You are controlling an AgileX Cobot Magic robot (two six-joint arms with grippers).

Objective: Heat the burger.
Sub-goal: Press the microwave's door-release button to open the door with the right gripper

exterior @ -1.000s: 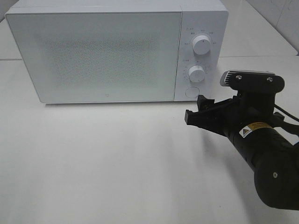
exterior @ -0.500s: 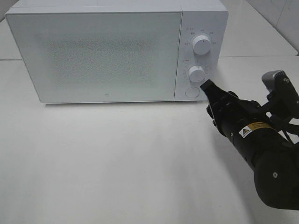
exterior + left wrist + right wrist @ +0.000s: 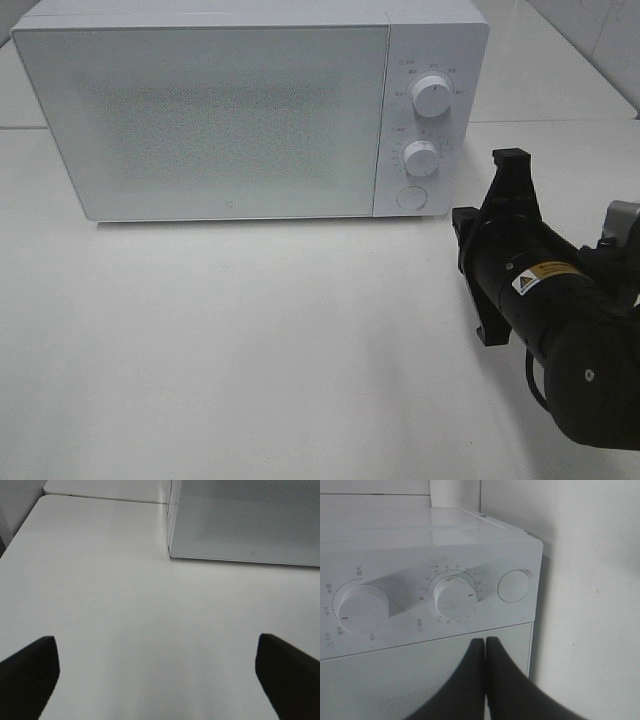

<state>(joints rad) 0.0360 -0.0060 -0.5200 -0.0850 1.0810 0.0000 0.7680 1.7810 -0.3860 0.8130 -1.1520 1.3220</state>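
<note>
Over the last second the right pincer (image 3: 485,641) has rolled on its wrist and gone from spread wide to fully closed; its two black tips now press together with nothing between them. From the high camera, the right arm (image 3: 560,320) sits at the right of a white table (image 3: 250,350), in front of the control panel of a white microwave (image 3: 230,120). The microwave's frosted door (image 3: 200,120) is shut. In the right wrist view the closed tips point at the panel, near the lower dial (image 3: 454,599) and the round button (image 3: 514,585), touching neither. The left pincer (image 3: 160,672) hangs wide open and empty over bare table, near the door's far corner.

No burger shows in any view. It may be behind the frosted door, but that cannot be told.

Closed tips aimed at the controls suggest a poke or a nudge is being lined up. If the burger is not yet inside, the round button, likely the door release, wants a straight, centred push. If it is inside, the dial needs turning instead, which calls for opening the tips around it.
</note>
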